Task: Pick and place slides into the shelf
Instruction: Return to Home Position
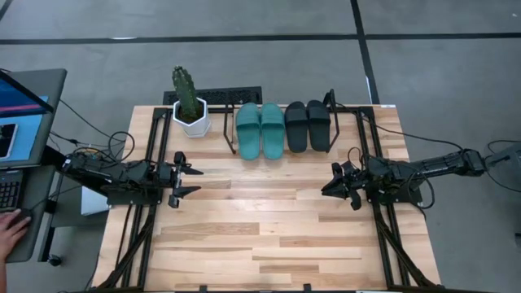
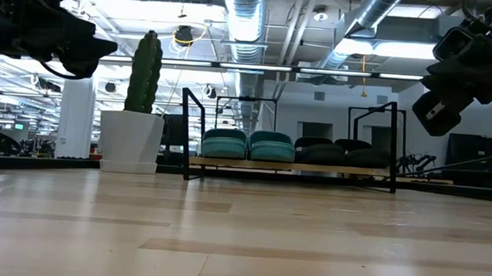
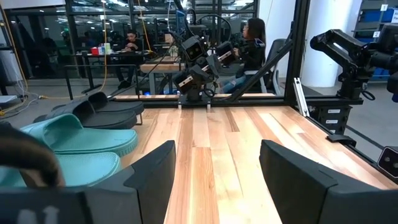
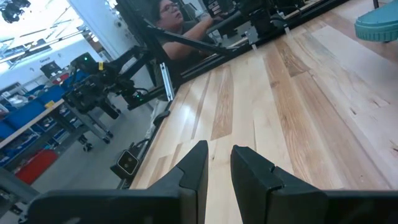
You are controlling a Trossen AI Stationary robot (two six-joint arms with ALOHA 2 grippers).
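The shelf (image 1: pixel 227 130), a low black wire rack, stands at the table's far edge. On it, side by side with soles down, lie two teal slides (image 1: pixel 260 130) and two black slides (image 1: pixel 308 126). The low view shows them in a row on the shelf (image 2: pixel 290 167). My left gripper (image 1: pixel 186 181) hovers open near the table's left edge, its fingers level and wide apart (image 3: pixel 217 162); the teal slides (image 3: pixel 74 146) lie off to its side. My right gripper (image 1: pixel 328 184) hovers near the right edge, its fingers (image 4: pixel 219 157) shut to a narrow slit with nothing between them.
A cactus in a white pot (image 1: pixel 190 107) stands left of the shelf. Black arm rails (image 1: pixel 142 203) run along both table sides. A desk with a screen (image 1: pixel 20 114) and a person's hand (image 1: pixel 8 229) are off the left edge. The bare wood (image 1: pixel 260 228) lies between the arms.
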